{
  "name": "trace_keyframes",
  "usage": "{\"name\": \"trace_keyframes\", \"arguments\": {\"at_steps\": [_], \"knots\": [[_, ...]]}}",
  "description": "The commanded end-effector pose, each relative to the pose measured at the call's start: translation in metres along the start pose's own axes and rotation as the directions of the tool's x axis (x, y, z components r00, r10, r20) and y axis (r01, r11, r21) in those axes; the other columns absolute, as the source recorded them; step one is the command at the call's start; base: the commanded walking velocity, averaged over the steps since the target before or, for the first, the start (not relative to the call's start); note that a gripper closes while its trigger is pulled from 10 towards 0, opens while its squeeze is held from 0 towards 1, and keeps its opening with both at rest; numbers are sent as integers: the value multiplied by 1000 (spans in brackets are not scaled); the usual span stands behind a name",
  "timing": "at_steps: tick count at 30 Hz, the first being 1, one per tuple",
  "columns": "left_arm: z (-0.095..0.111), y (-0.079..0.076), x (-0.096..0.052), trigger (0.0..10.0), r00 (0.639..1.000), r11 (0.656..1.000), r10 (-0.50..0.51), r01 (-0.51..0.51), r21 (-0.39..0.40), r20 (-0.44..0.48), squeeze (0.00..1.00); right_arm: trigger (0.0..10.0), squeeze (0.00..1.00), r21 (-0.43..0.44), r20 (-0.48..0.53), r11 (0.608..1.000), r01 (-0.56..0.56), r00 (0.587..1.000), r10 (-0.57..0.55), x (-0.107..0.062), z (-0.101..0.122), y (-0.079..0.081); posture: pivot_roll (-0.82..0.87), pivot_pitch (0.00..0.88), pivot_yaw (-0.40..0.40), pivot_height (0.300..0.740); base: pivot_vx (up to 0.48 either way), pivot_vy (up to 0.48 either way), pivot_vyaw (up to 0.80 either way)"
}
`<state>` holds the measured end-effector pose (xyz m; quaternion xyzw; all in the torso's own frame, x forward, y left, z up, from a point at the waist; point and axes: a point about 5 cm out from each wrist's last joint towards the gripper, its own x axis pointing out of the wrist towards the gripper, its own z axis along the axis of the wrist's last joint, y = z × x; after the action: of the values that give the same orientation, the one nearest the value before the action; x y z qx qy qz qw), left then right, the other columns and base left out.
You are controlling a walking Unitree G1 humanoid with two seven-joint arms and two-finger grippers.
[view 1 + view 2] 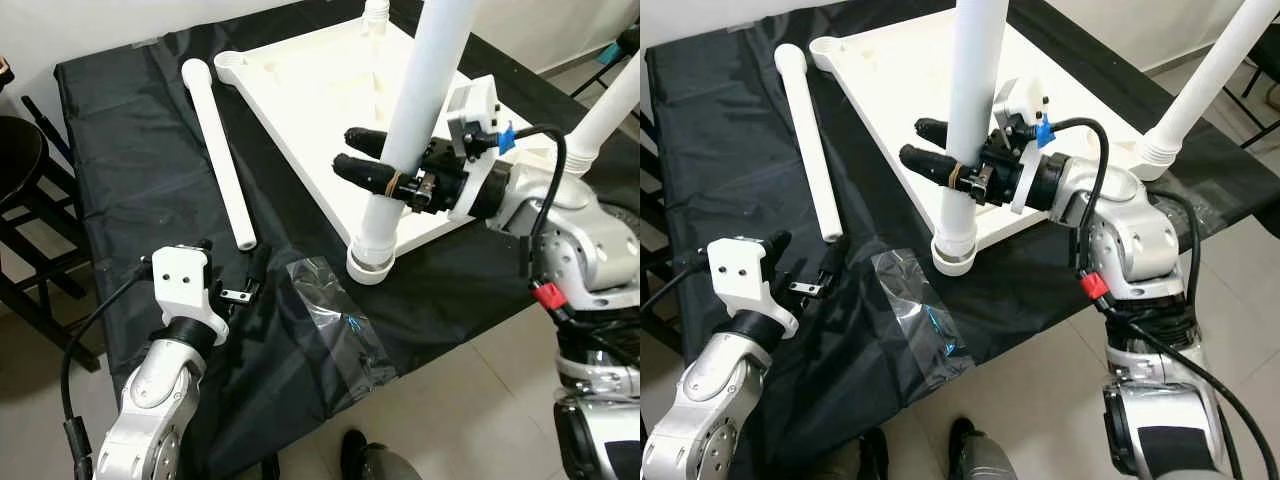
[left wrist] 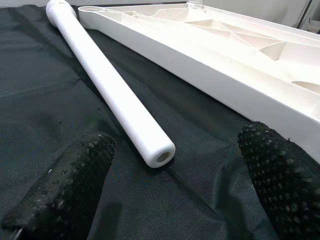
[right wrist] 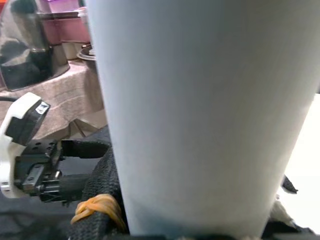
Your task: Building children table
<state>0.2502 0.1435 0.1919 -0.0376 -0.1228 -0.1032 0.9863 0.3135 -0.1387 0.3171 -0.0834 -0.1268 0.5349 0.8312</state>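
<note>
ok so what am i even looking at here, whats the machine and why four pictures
It is a humanoid robot with two silver arms assembling a children's table. Two pictures come from cameras in its head, looking down; the other two from a camera on each wrist. On the black cloth lies the white tabletop, upside down. The right gripper has its jaws closed around an upright leg standing in the tabletop's near corner. The left gripper, jaws open, hovers by the near end of a loose leg lying flat. A clear plastic bag lies near the cloth's front edge.
</note>
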Motion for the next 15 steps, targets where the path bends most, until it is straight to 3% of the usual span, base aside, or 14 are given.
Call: {"name": "trace_keyframes", "arguments": {"at_steps": [1, 15], "knots": [[-4, 2, -2, 10000, 1000, 1000, 13, -13, 7, -13, 0, 10000, 0, 5, 16, 999, -35, 999, 35, 1, 1, 7, -23, 341, -19, 740, 0, 0, 0], [-4, 2, -2, 10000, 1000, 1000, 11, -11, 7, -13, 0, 10000, 0, -2, -23, 999, -42, 999, 42, -1, -2, 9, -28, 343, -20, 740, 0, 0, 0]]}}
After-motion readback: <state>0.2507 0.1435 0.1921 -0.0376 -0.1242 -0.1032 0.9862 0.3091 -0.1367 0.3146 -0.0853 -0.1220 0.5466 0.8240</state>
